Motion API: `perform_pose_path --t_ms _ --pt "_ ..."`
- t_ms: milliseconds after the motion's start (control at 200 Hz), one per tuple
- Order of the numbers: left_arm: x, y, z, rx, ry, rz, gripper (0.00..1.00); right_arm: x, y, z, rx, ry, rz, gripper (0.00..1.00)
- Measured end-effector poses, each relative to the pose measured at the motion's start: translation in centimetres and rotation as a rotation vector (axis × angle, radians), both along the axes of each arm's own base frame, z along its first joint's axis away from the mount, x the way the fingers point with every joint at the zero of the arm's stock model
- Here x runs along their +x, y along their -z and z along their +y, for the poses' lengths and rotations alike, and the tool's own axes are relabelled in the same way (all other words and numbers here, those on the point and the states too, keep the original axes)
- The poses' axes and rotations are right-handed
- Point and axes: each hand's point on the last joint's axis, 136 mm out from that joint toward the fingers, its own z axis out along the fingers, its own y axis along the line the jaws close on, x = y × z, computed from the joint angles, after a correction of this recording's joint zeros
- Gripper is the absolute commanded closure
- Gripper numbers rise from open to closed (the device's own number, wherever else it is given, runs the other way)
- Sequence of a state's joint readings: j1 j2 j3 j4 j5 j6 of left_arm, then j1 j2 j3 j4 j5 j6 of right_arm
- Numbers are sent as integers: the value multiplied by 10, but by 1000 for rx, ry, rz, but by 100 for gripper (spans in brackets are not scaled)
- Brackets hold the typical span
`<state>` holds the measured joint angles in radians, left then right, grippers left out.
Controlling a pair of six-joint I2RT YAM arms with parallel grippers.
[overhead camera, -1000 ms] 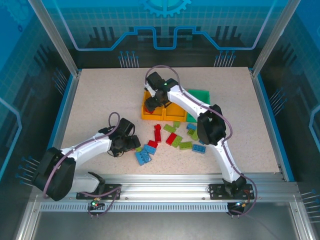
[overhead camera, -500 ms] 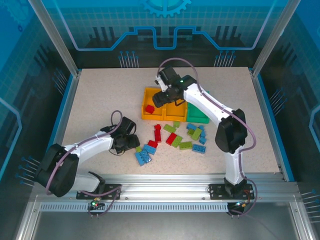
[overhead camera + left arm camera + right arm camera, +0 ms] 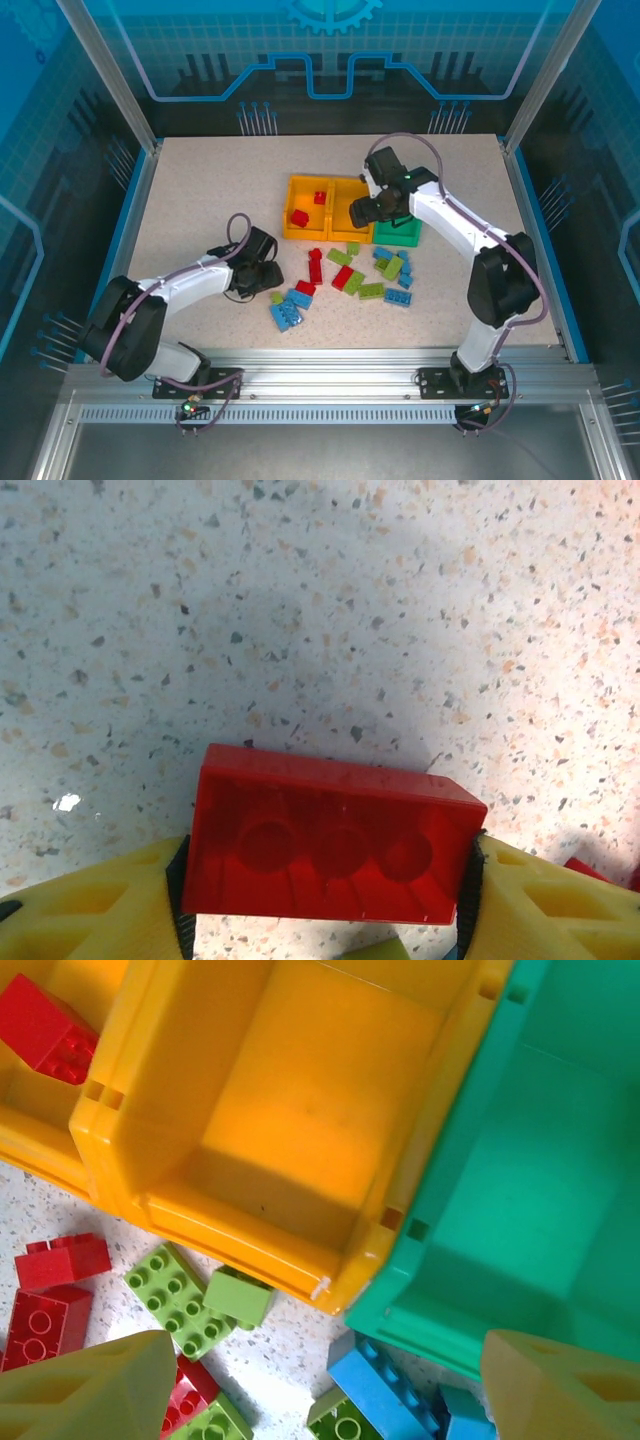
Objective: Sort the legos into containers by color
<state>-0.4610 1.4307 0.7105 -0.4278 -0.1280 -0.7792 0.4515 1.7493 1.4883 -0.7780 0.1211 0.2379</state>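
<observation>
1. Currently the left fingers (image 3: 80, 910) pinch a red brick (image 3: 330, 850) by its short ends, low over the worktop (image 3: 300, 600), at the left end of the loose bricks (image 3: 350, 272). Whether the brick has cleared the surface cannot be told.
2. Risk: the hold sits at the very tips of the pads. A quick swing could twist the brick free and drop it among the mixed colours.
3. Risk: blue bricks (image 3: 287, 312) lie just beside the left fingers, on their near right. A low sideways move would push them.
4. The left yellow bin (image 3: 291, 232) holds two red legos (image 3: 299, 217) and is judged to be the destination. It is joined to the middle yellow bin (image 3: 250, 1235), which has nothing inside. The green bin (image 3: 450, 1240) touches that one on the right.
5. The right fingers (image 3: 90, 1390) are spread with nothing between them, above the near walls of the middle yellow bin and the green bin.
6. Risk: both arms work toward the same bin row. A delivery from the left while the right arm hangs there could bring contact. A descent by the right fingers could strike a bin wall and shift the row.
7. Open room: bare worktop lies left and far of the left arm, and right of the green bin up to the blue edge rail (image 3: 537, 240). Approach the bins from the left side.
</observation>
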Motion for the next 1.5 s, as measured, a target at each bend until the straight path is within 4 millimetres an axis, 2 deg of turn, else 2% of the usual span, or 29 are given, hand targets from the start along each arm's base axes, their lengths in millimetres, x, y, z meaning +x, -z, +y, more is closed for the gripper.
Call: perform_pose_path --t_ms 140,415,560,755,875,1126,1216,1501 --pt "12 -3 -4 5 -3 -10 39 -7 -1 -10 7 20 -7 19" --pt "34 -21 -13 -6 11 -69 40 -17 6 -17 7 35 2 19" --pt "42 -30 -16 -7 18 -95 36 -18 8 -21 7 46 7 19" --pt "40 -28 -14 11 32 -88 25 -18 8 -21 14 54 4 19" --pt "42 -23 -13 40 66 -78 23 -19 9 -20 18 55 9 19" --pt "71 -13 -18 134 201 -64 22 -19 10 -21 17 55 13 19" --pt "79 -7 -15 159 236 -52 27 -20 12 -23 15 59 18 19" --pt "87 11 -4 184 290 -3 57 -21 15 -29 11 73 25 19"
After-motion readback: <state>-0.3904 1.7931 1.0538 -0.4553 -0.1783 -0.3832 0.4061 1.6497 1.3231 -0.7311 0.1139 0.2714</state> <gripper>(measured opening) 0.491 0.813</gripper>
